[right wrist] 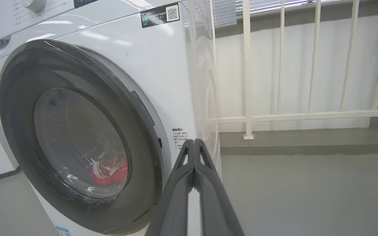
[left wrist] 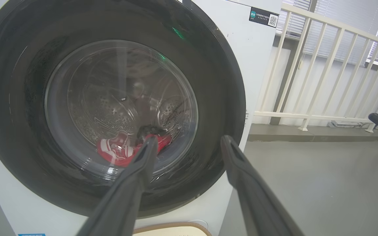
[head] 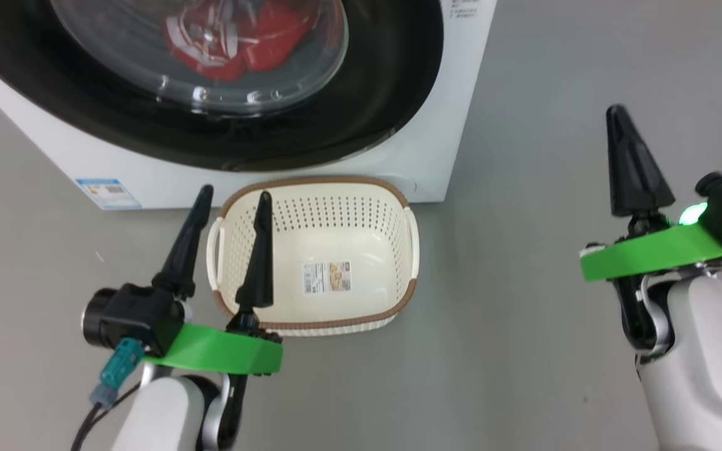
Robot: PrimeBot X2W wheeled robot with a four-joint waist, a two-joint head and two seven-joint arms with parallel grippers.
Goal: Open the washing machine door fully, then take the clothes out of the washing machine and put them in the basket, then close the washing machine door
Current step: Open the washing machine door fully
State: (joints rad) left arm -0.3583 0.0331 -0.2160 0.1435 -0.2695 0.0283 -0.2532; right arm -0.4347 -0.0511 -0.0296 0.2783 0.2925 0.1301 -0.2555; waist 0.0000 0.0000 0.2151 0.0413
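- The washing machine door (head: 392, 88) sits shut against the machine's front. It is a wide glossy black ring around a bulging clear glass bowl flecked with highlights.
- The washing machine (head: 464, 106) is a smooth white box with a small blue label sticker (head: 108, 193) at the lower left corner of its front. A perforated steel drum (left wrist: 116, 111) shows through the glass.
- The clothes (head: 242, 44) lie low in the drum behind the glass: crumpled bright red fabric with white stripes.
- The basket (head: 336, 210) stands on the smooth grey floor (head: 511, 351) just before the machine, below the door. It is cream perforated plastic, rounded-rectangular, with a brown woven-look rim and a paper label (head: 326, 277) on its base.
- The left pincer (head: 235, 191) is spread wide and holds nothing; it is by the basket's left rim.
- The right pincer (right wrist: 194, 141) has its fingers pressed together with nothing between them, well right of the basket.
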